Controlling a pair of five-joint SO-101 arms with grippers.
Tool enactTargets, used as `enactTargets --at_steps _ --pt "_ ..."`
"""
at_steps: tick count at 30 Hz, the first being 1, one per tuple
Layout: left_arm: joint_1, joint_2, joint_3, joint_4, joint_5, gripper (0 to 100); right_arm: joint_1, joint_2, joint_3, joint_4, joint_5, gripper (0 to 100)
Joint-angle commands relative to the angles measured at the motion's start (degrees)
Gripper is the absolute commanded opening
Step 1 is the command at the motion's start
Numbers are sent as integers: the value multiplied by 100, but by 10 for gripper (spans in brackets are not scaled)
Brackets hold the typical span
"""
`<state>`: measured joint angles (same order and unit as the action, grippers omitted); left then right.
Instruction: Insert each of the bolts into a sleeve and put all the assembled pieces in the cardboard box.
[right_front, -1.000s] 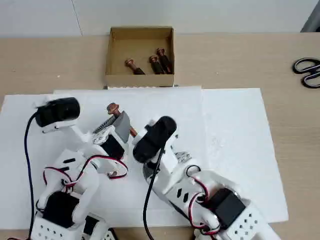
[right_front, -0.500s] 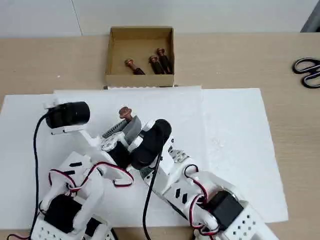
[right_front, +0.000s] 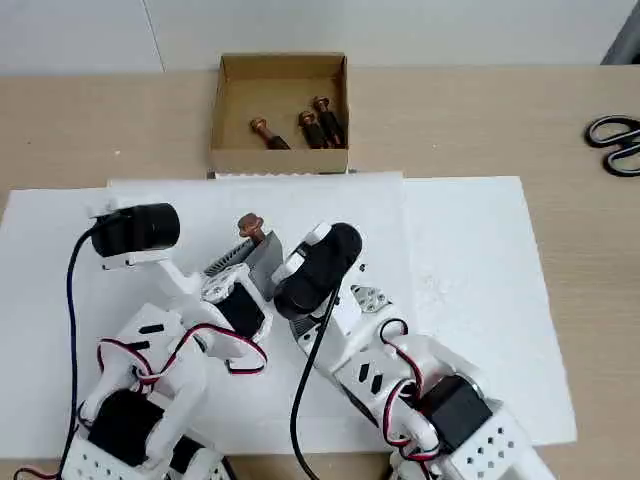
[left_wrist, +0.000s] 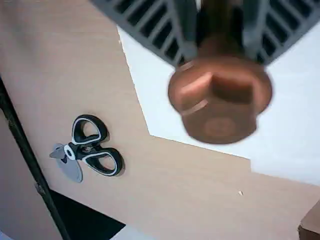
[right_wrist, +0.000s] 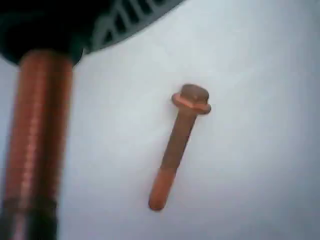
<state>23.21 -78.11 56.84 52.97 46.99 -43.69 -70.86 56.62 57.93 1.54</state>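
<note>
Nearest, the right arm (right_front: 420, 385) rises from the table's front edge. The right gripper lies beneath its black wrist camera (right_front: 318, 268), and whether it is spread or closed cannot be told. Half a second ago that camera housing was pressed close against the left arm's jaw; it has since drawn off a little to the right and farther up the sheet.

Just beside it, the left gripper (right_front: 250, 247) is pinched on a copper flange bolt (right_front: 250, 224), head up and tilted toward the box. It stands where it was half a second ago. A second ago it was farther left. From the right wrist view the bolt's threaded shank (right_wrist: 37, 125) sticks out of the jaws close to the lens. Past it a second, loose flange bolt (right_wrist: 180, 145) lies flat on the white paper sheet (right_front: 460, 260).

Beyond the sheet's far edge sits the cardboard box (right_front: 228, 100), unchanged, holding three assembled pieces (right_front: 312, 130) side by side. Well off to the right on the wooden table (right_front: 480, 120) lie black-handled scissors (right_front: 615, 143).
</note>
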Motion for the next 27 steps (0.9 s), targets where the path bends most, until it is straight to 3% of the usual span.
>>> enactTargets --at_steps 1,8,14,21,27 --pt "44 -88 -84 -141 -9 6 31 -101 -62 -233 62 2" --pt "62 -70 -40 -132 -9 6 31 -101 -62 -259 79 2" --pt "695 -62 -40 132 0 6 22 -101 -62 -268 448 2" --pt "677 -88 -48 273 -281 6 22 -101 -62 -268 448 2" --pt "167 -70 -303 26 -281 6 22 -101 -44 -207 440 2"
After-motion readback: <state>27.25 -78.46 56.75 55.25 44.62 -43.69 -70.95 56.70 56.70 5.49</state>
